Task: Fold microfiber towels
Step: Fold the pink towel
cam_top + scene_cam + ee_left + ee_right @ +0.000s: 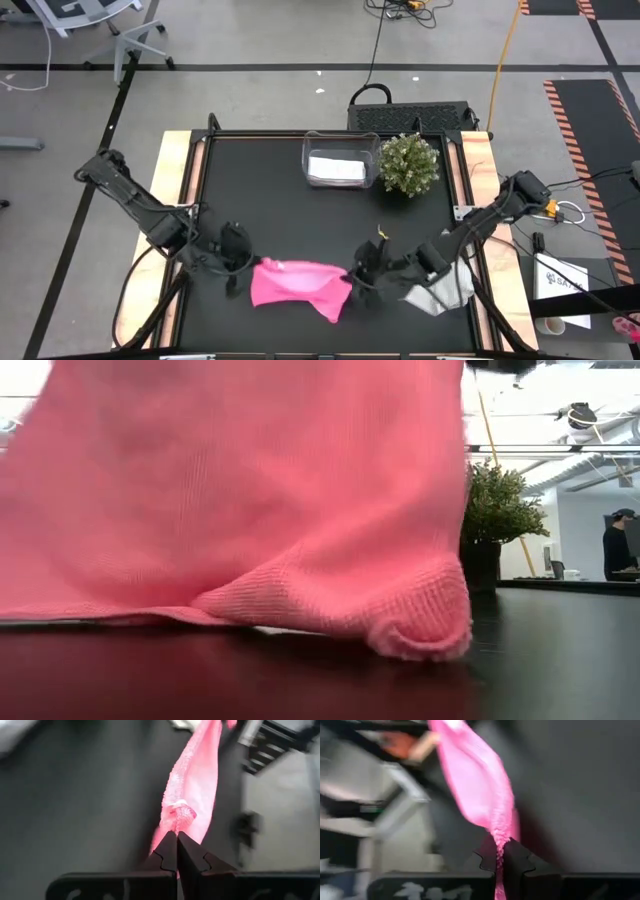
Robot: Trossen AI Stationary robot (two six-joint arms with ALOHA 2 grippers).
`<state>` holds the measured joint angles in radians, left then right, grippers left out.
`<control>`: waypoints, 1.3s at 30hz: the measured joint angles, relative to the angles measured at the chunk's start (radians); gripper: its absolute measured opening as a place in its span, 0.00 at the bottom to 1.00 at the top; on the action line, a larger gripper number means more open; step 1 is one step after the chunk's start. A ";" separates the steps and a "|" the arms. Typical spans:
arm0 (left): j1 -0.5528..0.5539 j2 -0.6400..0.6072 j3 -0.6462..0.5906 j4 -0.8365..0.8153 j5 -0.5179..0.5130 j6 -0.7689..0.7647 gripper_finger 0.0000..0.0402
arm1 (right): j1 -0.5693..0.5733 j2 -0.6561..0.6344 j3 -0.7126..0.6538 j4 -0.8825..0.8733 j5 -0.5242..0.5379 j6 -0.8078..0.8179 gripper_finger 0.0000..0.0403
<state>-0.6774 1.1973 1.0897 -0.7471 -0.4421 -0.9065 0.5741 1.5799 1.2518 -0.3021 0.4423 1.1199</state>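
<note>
A bright pink microfiber towel (300, 285) hangs spread between my two grippers near the table's front edge. Its lower edge (420, 630) rests on the black table (260, 190). My left gripper (247, 272) is shut on the towel's left end and my right gripper (353, 279) on its right end. A pale grey towel (440, 292) lies crumpled under my right arm at the front right. A folded white towel (335, 168) lies inside a clear bin (340, 140) at the back. My left gripper pinches a bunched corner of the pink towel (176, 817) between its two fingers, slanting down from the table's left. The cloth runs away from the fingers as a narrow, gathered band. My right gripper pinches the towel's opposite bunched end (500, 837) between its two fingers, slanting down from the table's right. The cloth rises away from it in a sagging fold.
A small potted plant (408, 165) stands right of the bin at the back. Bare black table lies between the bin and the pink towel. A person (620, 545) shows far off in the room at the right of the low view.
</note>
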 joint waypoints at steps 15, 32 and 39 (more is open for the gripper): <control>0.183 -0.002 -0.021 0.057 0.256 -0.035 0.01 | -0.250 -0.044 -0.002 -0.159 -0.453 -0.161 0.00; -0.023 -0.002 -0.016 0.362 0.679 -0.246 0.01 | 0.010 -0.067 0.000 0.329 -0.580 0.283 0.00; -0.032 0.004 -0.016 0.129 0.388 -0.153 0.01 | 0.016 -0.063 0.000 0.063 -0.349 0.176 0.00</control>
<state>-0.7096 1.2016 1.0733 -0.6185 -0.0537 -1.0595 0.5901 1.5166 1.2514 -0.2387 0.0929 1.2963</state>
